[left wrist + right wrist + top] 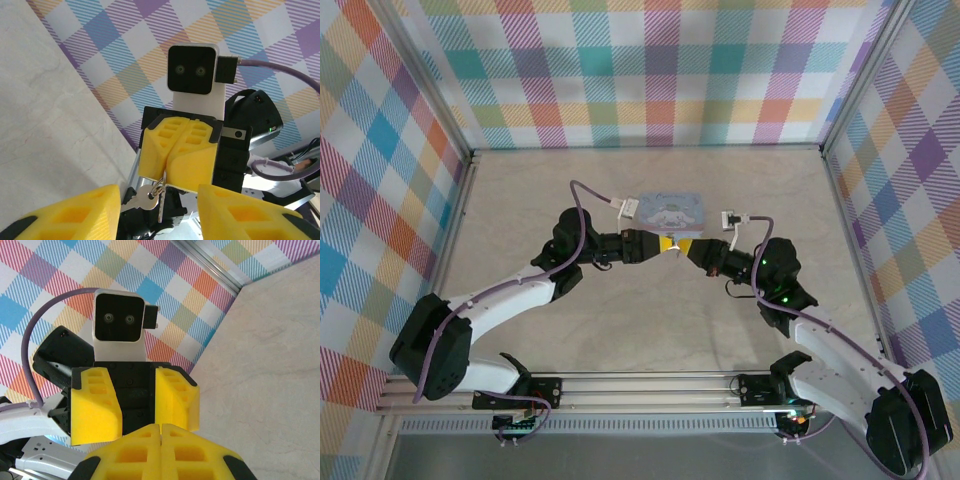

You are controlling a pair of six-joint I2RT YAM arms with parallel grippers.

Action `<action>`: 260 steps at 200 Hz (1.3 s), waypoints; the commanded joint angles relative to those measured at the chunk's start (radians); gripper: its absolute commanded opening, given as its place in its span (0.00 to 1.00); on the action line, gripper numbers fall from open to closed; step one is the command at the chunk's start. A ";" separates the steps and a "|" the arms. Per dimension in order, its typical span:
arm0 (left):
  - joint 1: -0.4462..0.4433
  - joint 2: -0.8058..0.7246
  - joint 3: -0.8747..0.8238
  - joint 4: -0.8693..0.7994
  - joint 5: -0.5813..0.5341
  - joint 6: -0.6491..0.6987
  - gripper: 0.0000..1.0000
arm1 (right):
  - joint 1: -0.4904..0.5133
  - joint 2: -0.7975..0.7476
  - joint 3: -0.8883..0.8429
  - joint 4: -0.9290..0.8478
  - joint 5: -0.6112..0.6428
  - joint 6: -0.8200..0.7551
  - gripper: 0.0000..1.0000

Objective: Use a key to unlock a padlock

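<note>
My right gripper (692,250) is shut, its yellow fingers (192,155) pressed together on a small ring that carries the key (145,198), a silvery round-headed piece hanging below the tips. A second thin metal blade (161,204) dangles edge-on beside it. My left gripper (160,215) faces the right one nose to nose and stands open, its two fingers either side of the hanging key without touching it. Seen from the right wrist, my right gripper (161,429) is closed tight and the left fingers (95,412) stand apart behind it. The padlock is out of view.
A pale blue tin (670,211) with a white cartoon figure lies on the beige table (540,190) just behind the two grippers. Checked walls and metal posts (828,150) enclose the table on three sides.
</note>
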 commanded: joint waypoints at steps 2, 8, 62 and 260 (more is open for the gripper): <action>-0.011 -0.004 0.001 0.053 0.015 0.004 0.29 | 0.010 0.008 -0.012 0.093 0.021 0.023 0.00; -0.011 -0.006 0.001 0.054 0.015 0.007 0.23 | 0.010 0.007 -0.013 0.094 0.024 0.024 0.00; -0.019 -0.009 0.009 0.046 0.019 0.020 0.21 | 0.010 0.004 -0.024 0.095 0.039 0.028 0.00; -0.031 -0.036 0.138 -0.382 0.120 0.274 0.00 | 0.001 -0.047 0.141 -0.324 -0.090 -0.173 0.37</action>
